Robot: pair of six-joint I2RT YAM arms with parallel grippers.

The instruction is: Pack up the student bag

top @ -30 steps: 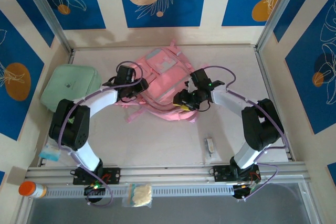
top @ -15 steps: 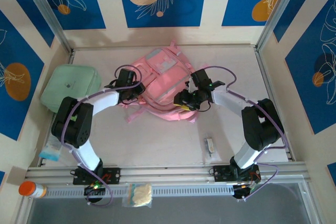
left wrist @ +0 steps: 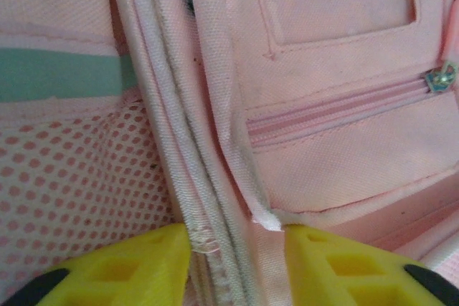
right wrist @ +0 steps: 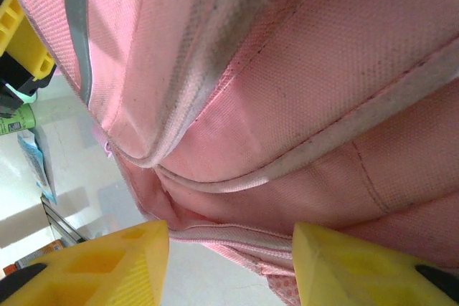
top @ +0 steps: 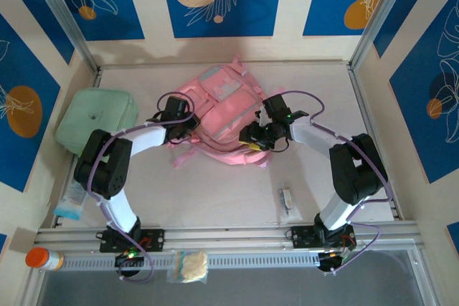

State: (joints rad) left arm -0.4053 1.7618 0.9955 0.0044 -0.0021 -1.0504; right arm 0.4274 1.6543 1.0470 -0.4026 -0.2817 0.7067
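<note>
Two grippers are working the student bag (top: 222,105), one on each flank. The bag lies flat with its front pockets up, mid-table toward the far wall and well right of the mint-green soft case (top: 97,121).

Its long axis runs far to near with a slight tilt. The carry loop points at the far wall, and the loose straps (top: 181,155) spill out near-left.

Your left gripper (top: 188,124) sits at the bag's left edge. Its yellow fingers straddle a pale piped seam (left wrist: 197,177), and fabric fills the gap between them. I cannot tell whether they are actually pinching.

Your right gripper (top: 252,138) is at the near-right edge. Its jaws are parted and bare table shows between them, so it holds nothing.

Expect limp woven cloth, probably light (it looks empty). It should sag and fold rather than lift as one piece, though the weave ought not to slip. Take it by the piping or the zip edge, where the stitched ridges are firmer than the panels.
</note>
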